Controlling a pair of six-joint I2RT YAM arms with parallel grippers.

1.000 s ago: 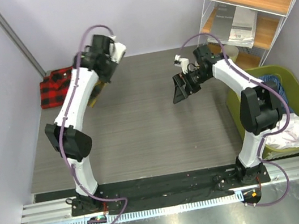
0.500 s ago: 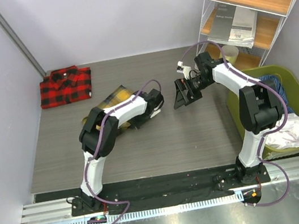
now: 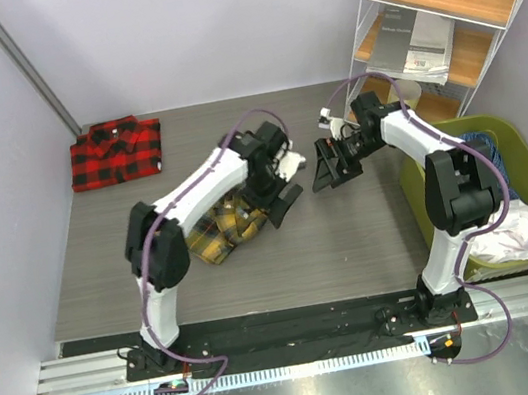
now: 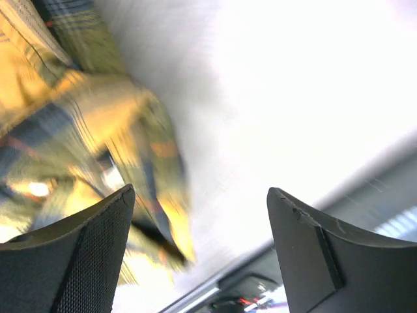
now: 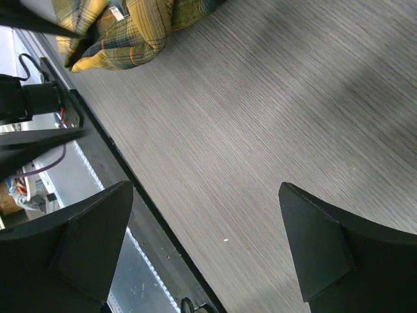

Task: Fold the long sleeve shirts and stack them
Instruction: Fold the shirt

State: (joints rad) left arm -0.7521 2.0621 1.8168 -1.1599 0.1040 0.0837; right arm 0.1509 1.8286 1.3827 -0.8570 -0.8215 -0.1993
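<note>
Entry: yellow shirt, pre-grasp check.

The yellow-and-black shirt (image 3: 221,230) lies rumpled and unfolded mid-counter (image 3: 353,243). In the top view its long axis runs diagonally, from the near-left up toward the far-right. The red-and-black shirt (image 3: 114,151) sits folded in the far-left corner, well apart from both arms.

The left end effector (image 3: 281,203) is at the far-right end of the yellow heap, so the cloth lies to its left and slightly nearer the bases. My left arm is clearly the closer one. The right end effector (image 3: 326,169) hangs just beyond, with a strip of bare counter between it and the shirt.

Left wrist view is blurred. The fingers are spread wide with nothing between them. The plaid bunches behind one finger (image 4: 71,254); I cannot tell whether it touches.

Right wrist view: the fingers are spread and empty over bare counter, with the yellow shirt in the upper-left corner.

Judgement: the next grasp should reach leftward into the heap.
</note>
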